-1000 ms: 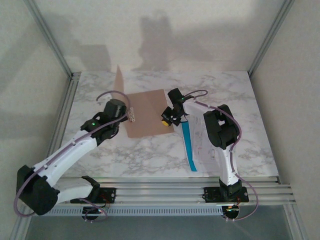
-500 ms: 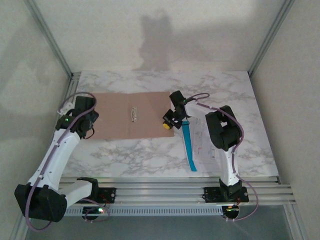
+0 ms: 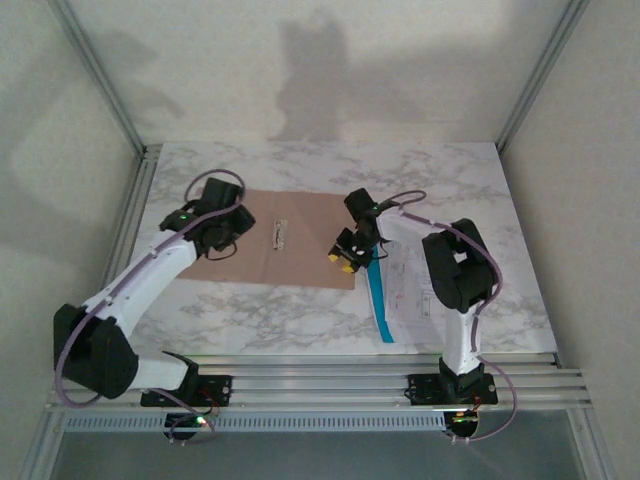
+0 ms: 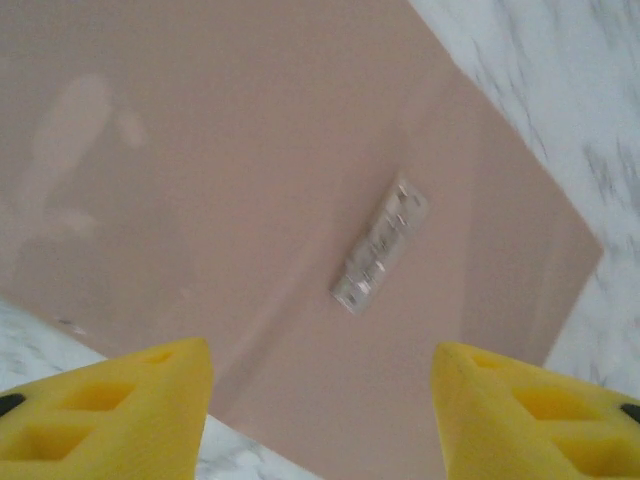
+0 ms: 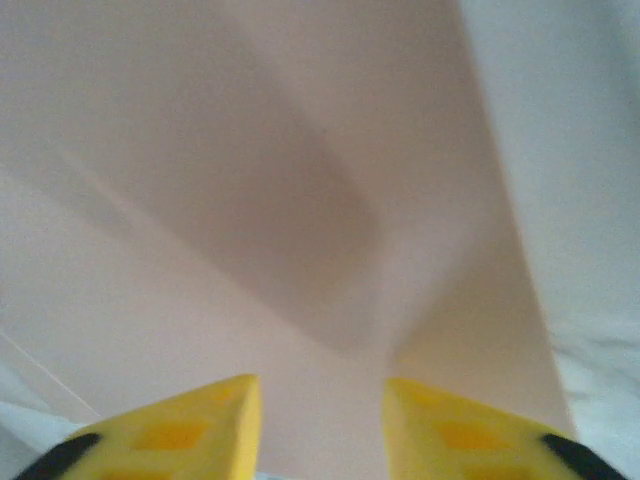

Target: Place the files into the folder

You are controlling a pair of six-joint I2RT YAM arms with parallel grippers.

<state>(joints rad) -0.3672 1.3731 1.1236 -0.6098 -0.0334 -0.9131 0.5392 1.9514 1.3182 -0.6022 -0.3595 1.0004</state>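
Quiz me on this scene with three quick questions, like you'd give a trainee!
1. True or false: the folder lies open and flat.
2. Where are the files? A) inside the folder B) on the table, right of the folder C) held up in the air
3. Are the left fingers open or shut?
Key: 1 true; 2 B; 3 open.
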